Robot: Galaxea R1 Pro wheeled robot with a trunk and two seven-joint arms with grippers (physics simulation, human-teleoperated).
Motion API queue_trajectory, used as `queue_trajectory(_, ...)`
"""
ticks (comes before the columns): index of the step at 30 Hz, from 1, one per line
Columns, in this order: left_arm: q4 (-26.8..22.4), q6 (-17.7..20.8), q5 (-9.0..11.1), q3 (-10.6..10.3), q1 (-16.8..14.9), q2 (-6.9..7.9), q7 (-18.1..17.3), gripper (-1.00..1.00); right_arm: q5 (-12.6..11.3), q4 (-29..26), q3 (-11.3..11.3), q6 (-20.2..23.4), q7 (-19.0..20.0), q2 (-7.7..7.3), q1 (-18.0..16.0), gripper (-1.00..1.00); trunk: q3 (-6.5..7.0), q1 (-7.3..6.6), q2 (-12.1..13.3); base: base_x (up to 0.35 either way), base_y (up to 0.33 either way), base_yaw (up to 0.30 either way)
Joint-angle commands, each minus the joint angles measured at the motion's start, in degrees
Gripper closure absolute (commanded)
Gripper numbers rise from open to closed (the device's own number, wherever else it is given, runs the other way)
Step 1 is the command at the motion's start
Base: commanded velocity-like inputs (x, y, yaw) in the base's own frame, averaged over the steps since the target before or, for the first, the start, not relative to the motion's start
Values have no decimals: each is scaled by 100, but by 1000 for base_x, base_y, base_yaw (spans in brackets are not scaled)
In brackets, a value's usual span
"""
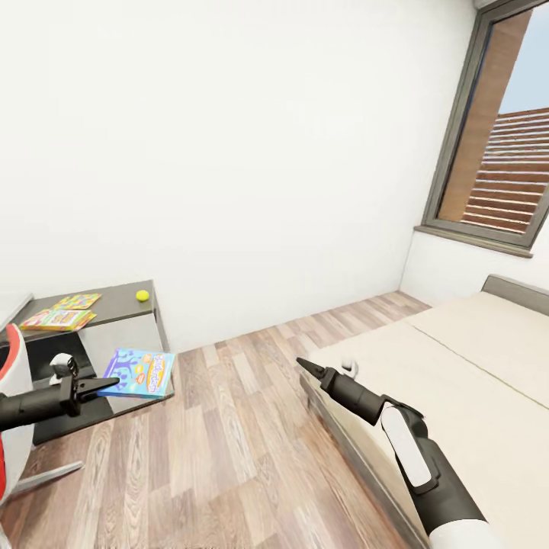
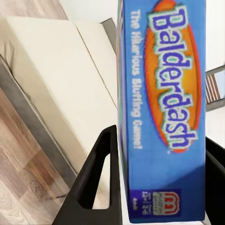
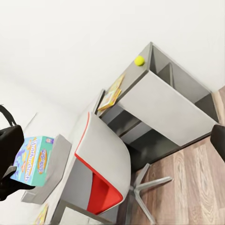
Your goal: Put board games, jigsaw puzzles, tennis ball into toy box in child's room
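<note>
Item: flat blue Balderdash board game box with orange oval print [image 1: 139, 372], pinched in your left gripper [image 1: 103, 386] above the wood-plank floor [image 1: 229, 442].

Your right gripper [image 1: 309, 369] is pressed together, empty, by the cream mattress [image 1: 457, 381]. Ahead: dark grey cabinet [image 1: 122, 320] carrying a yellow-green ball [image 1: 142, 295] and multicolour jigsaw squares [image 1: 65, 313]; a red-and-grey chair [image 3: 101, 173] stands beside it.

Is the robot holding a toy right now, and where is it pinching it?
Yes. The left tool pinches the blue board game by the box's near edge, one finger on each flat face. The right tool holds nothing.
</note>
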Motion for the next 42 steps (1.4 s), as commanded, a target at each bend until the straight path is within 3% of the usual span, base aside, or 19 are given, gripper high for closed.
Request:
queue_trajectory(1,0,57,2,0,-4,1,-25,100,-34,-2,-1,37,-6,-2,-3,-100,11,-22,37,0,0,288)
queue_trajectory(11,-6,57,-2,1,-2,1,-25,100,-35,-14,42,29,-3,-2,-3,-100,191,-242,438,0,0,276)
queue_trajectory(18,-8,57,-2,-1,-2,1,-25,100,-29,-25,45,28,-6,2,-3,-100,317,-396,718,0,0,46)
queue_trajectory(26,-17,51,-2,-8,-4,1,-25,100,-28,-26,205,28,-6,-2,-3,-100,478,-571,1039,0,0,189)
queue_trajectory(35,-25,48,-2,-2,-2,-6,-25,100,-28,-26,219,28,-6,-2,-3,-100,510,-571,1039,18,0,269)
queue_trajectory(42,-26,48,-2,0,0,-8,-25,100,-31,-26,219,26,7,-2,-3,-100,520,-571,1039,270,0,140)
